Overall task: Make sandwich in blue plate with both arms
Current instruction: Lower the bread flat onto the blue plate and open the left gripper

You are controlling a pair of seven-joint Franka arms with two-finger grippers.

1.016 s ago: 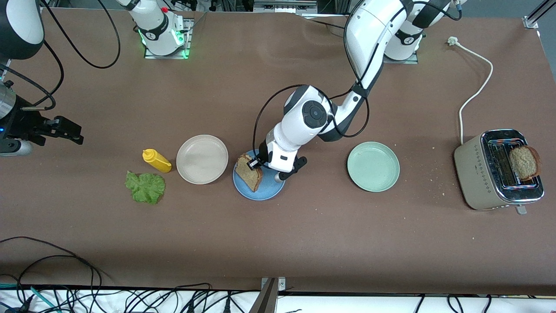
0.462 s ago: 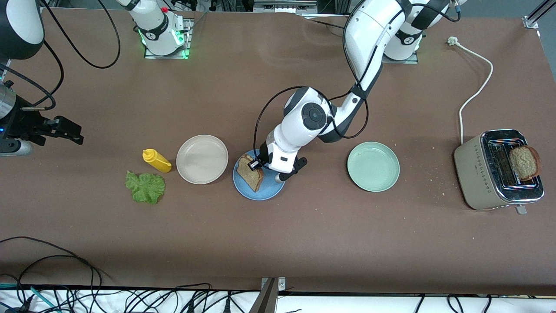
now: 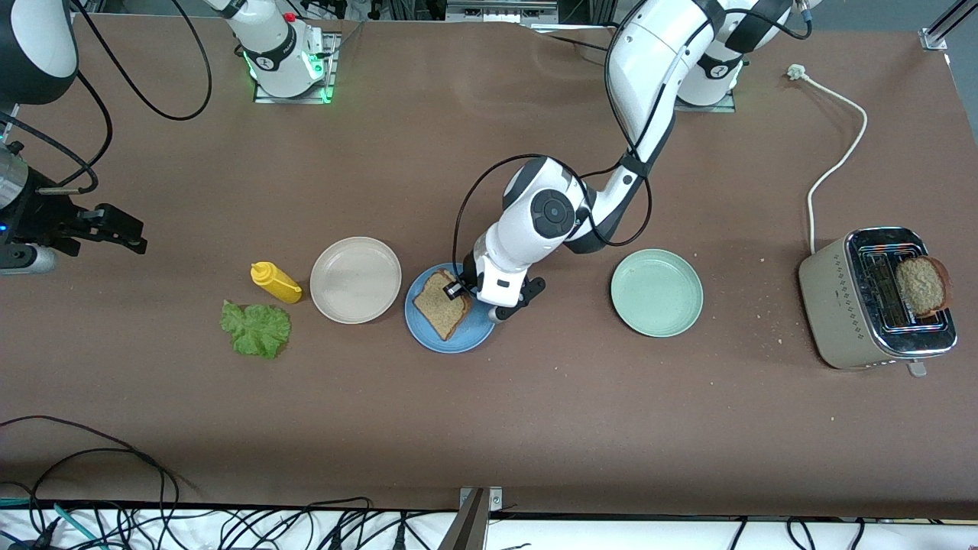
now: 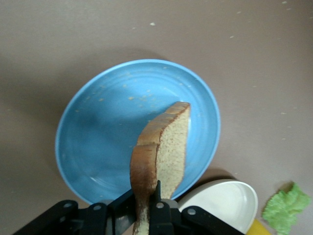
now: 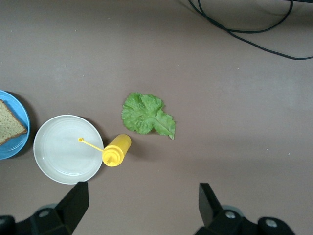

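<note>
My left tool (image 3: 456, 290) is clamped on a bread slice's (image 3: 442, 303) crust edge, holding it tilted over the blue plate (image 3: 475, 332); its free end slopes down toward the front edge of the table. Beside the plate sit a cream plate (image 3: 355, 279) and mustard bottle (image 3: 275, 282). My right tool (image 5: 142, 205) hangs spread above the lettuce, waiting.

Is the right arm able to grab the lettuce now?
Probably yes. The right gripper hangs open above the lettuce, with nothing on top of it. The mustard bottle lies beside it, not touching.
</note>
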